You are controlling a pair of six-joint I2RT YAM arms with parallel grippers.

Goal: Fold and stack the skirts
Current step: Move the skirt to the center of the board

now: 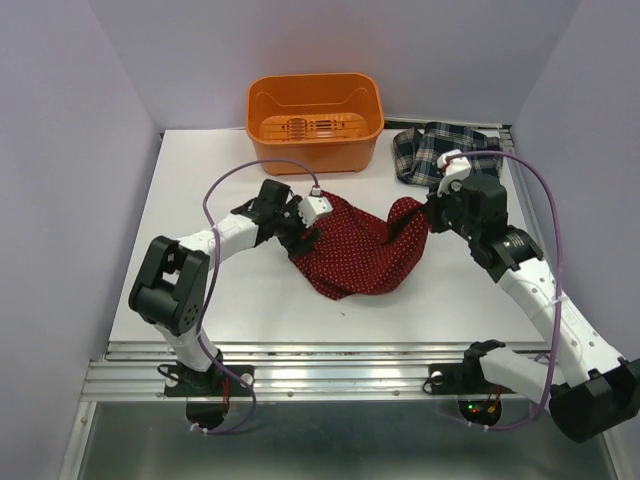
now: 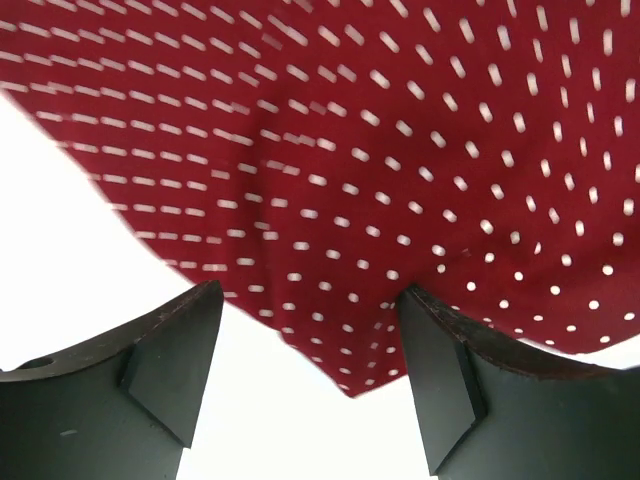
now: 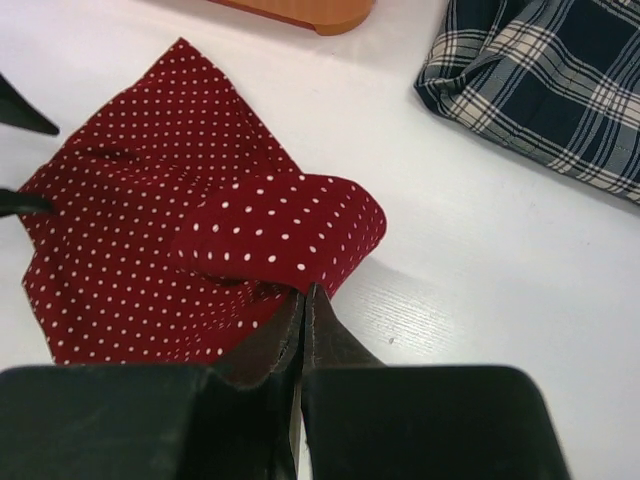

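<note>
The dark red dotted skirt (image 1: pixel 358 250) lies crumpled in the middle of the table. It also fills the left wrist view (image 2: pixel 330 150) and shows in the right wrist view (image 3: pixel 150 230). My left gripper (image 1: pixel 303 222) is open at the skirt's left edge. A corner of the cloth hangs between its spread fingers (image 2: pixel 310 300), touching the right finger (image 2: pixel 440 370). My right gripper (image 1: pixel 430 213) is shut on the skirt's right edge (image 3: pixel 308 292), with a fold of cloth lifted over it. The plaid skirt (image 1: pixel 440 150) lies bunched at the back right, also seen in the right wrist view (image 3: pixel 545 80).
An orange plastic bin (image 1: pixel 315 120) stands at the back centre; its rim shows in the right wrist view (image 3: pixel 300 12). The white table (image 1: pixel 200 290) ends at a metal rail in front. Purple walls close in on the left, right and back.
</note>
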